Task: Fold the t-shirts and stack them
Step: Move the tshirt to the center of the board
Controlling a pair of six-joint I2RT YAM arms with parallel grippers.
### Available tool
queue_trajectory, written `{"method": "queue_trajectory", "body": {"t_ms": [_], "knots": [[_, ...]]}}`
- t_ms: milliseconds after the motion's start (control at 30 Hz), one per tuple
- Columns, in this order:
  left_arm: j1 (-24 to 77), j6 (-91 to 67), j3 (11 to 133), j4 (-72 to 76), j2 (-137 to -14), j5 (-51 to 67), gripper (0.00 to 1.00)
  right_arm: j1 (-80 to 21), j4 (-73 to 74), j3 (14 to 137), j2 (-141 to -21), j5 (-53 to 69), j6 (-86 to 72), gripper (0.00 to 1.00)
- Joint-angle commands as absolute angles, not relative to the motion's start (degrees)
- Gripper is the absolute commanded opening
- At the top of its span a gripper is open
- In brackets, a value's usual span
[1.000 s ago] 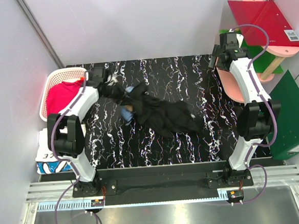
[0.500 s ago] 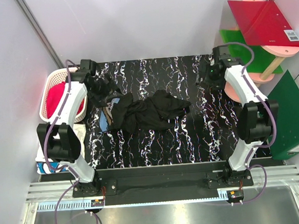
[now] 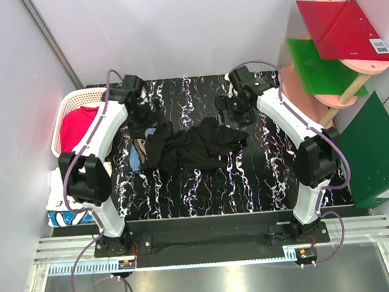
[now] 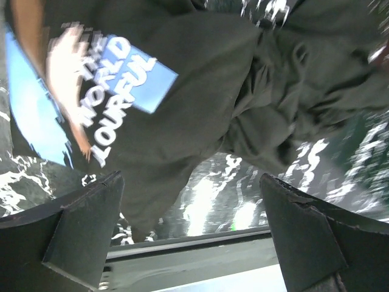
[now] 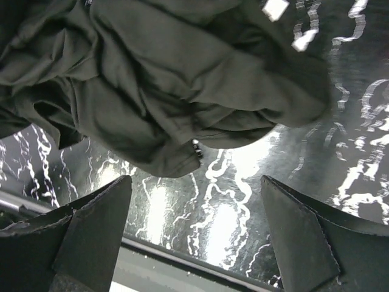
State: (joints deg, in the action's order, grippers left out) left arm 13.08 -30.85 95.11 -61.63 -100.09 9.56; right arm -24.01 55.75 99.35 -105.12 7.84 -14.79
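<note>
A black t-shirt [image 3: 194, 147] lies crumpled in a heap on the marbled black table [image 3: 263, 174], its blue, white and tan print [image 3: 139, 156] turned up at the left end. The print reads "THE WORLD YOURFUL" [image 4: 112, 76] in the left wrist view. My left gripper [image 3: 141, 123] hovers open over the heap's back left edge, nothing between its fingers [image 4: 82, 225]. My right gripper [image 3: 234, 113] hangs open just behind the heap's right end, over bare table beside the cloth [image 5: 164, 79]. A red t-shirt [image 3: 79, 126] lies in the basket.
The white slatted basket [image 3: 77, 97] stands at the table's left edge. White cloth with dark lettering [image 3: 59, 202] lies in front of it. Red and green boards [image 3: 337, 36] on a pink stand crowd the right rear, with a green board [image 3: 382, 153] further forward.
My left gripper has opened and let go of the black t-shirt, which has dropped into a heap. My right arm has swung in from the right edge to the heap.
</note>
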Motion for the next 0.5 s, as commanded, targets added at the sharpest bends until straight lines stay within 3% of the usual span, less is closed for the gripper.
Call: {"method": "queue_trajectory", "body": {"t_ms": [0, 167, 200, 267, 300, 467], "knots": [[16.87, -23.30, 99.13, -66.18, -104.84, 5.46, 0.99, -27.33, 60.28, 103.18, -109.07, 10.89, -13.80, 0.94], [20.21, -20.39, 99.23, -69.77, -108.36, 0.18, 0.99, -29.44, 64.15, 106.43, -115.04, 15.72, -14.24, 0.93], [20.39, -20.30, 99.05, -70.22, -109.15, -2.61, 0.83, -29.70, 65.29, 106.96, -115.92, 16.17, -14.41, 0.93], [20.57, -21.09, 98.53, -70.31, -109.51, -4.12, 0.24, -30.14, 66.44, 108.80, -117.86, 17.14, -14.76, 0.92], [20.57, -21.35, 98.00, -70.31, -109.86, -6.31, 0.00, -30.32, 67.66, 110.29, -118.47, 17.92, -14.77, 0.92], [19.86, -22.94, 100.19, -71.80, -110.04, -10.72, 0.00, -30.59, 69.96, 112.94, -120.23, 18.72, -14.59, 0.89]]}}
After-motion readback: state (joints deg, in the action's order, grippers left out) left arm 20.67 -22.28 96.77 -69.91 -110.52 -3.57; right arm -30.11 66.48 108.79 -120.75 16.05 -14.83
